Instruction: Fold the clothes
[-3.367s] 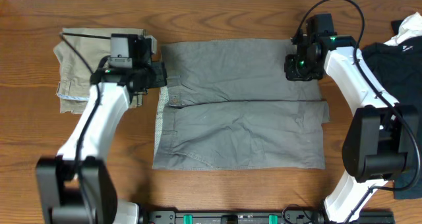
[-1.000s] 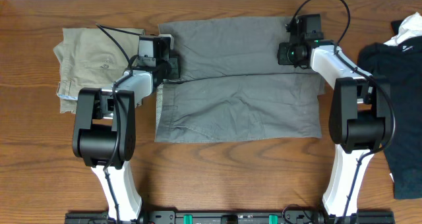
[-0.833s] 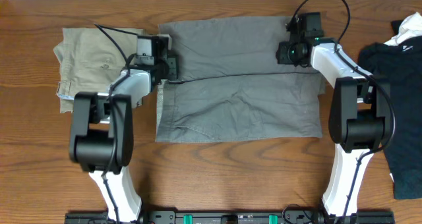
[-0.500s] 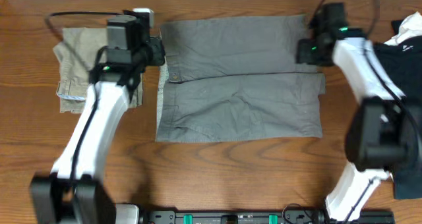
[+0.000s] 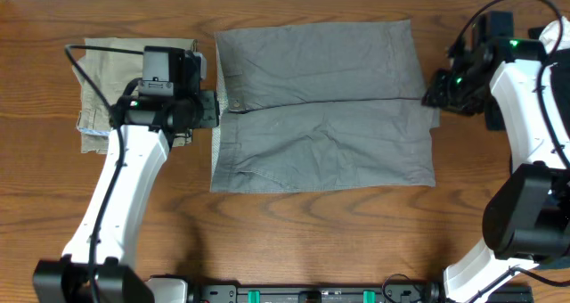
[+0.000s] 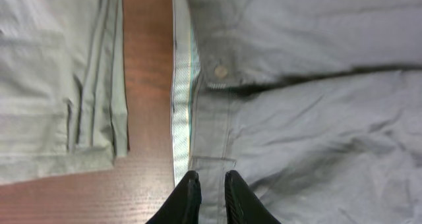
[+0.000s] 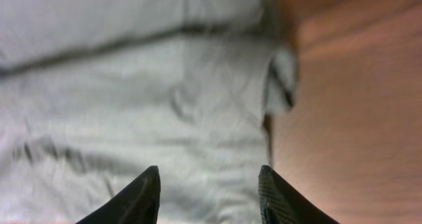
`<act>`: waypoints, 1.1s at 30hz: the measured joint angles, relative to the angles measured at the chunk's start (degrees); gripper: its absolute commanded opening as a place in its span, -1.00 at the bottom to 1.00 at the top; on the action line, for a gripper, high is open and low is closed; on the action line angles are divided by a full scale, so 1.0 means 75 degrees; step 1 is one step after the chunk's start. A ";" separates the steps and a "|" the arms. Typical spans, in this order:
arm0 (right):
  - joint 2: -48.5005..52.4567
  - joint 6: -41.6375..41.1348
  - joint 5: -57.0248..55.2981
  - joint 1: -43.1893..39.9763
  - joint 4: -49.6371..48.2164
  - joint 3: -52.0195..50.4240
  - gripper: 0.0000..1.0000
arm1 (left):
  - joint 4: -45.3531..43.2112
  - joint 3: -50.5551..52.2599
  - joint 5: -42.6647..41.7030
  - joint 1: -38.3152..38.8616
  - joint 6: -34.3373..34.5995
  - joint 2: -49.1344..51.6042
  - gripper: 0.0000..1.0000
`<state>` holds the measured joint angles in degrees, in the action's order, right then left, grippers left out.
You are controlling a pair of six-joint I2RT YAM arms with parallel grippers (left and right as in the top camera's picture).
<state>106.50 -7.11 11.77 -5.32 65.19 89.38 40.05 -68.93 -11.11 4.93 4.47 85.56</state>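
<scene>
Left hand nearly closed and empty, right hand open, over one grey shorts beside one khaki trousers.

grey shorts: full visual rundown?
The grey shorts look like wrinkled woven cotton and lie flat mid-table, with the waistband, its pale lining and a button toward the khaki trousers and the leg hems at the other end. A dark fold line runs lengthwise. Nothing grips them; both jaws hover above the edges.
</scene>
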 measured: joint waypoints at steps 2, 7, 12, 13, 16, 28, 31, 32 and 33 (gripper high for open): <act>0.0000 0.0035 0.0105 0.0070 0.0050 -0.0286 -0.16 | -0.0006 0.0026 0.0000 0.0000 0.0003 0.0166 -0.67; 0.0000 0.0000 0.0236 0.0140 -0.0557 -0.1338 -0.28 | -0.0510 0.0047 0.0000 0.0000 0.0067 0.0344 -0.67; 0.0000 -0.0064 0.0280 0.0163 -0.1821 -0.2675 -0.32 | -0.0746 0.0047 0.0006 0.0000 0.0297 0.0347 -0.67; 0.0000 -0.0082 0.0289 0.0163 -0.2011 -0.2903 -0.34 | -0.0775 0.0047 0.0015 0.0000 0.0326 0.0347 -0.67; 0.0000 -0.0184 0.0306 0.0163 -0.2591 -0.3558 -0.38 | -0.0801 0.0047 0.0082 0.0000 0.0396 0.0356 -0.67; -0.0624 -0.1078 0.0175 0.0163 -0.2684 -0.4584 -0.64 | -0.0746 0.0047 0.0140 0.0000 0.0408 0.0656 -0.67; -0.0627 -0.1259 0.0329 0.0163 -0.1964 -0.4698 -0.51 | -0.0743 0.0047 0.0140 0.0000 0.0408 0.0673 -0.67; -0.0627 -0.1300 0.0347 0.0163 -0.1798 -0.4736 -0.49 | -0.0743 0.0047 0.0140 0.0000 0.0408 0.0676 -0.67; -0.0627 -0.1338 0.0356 0.0163 -0.1626 -0.4771 -0.48 | -0.0746 0.0047 0.0140 0.0000 0.0411 0.0676 -0.67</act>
<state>101.80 -17.15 14.44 -4.10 52.99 53.60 34.46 -68.58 -10.07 4.93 7.55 90.63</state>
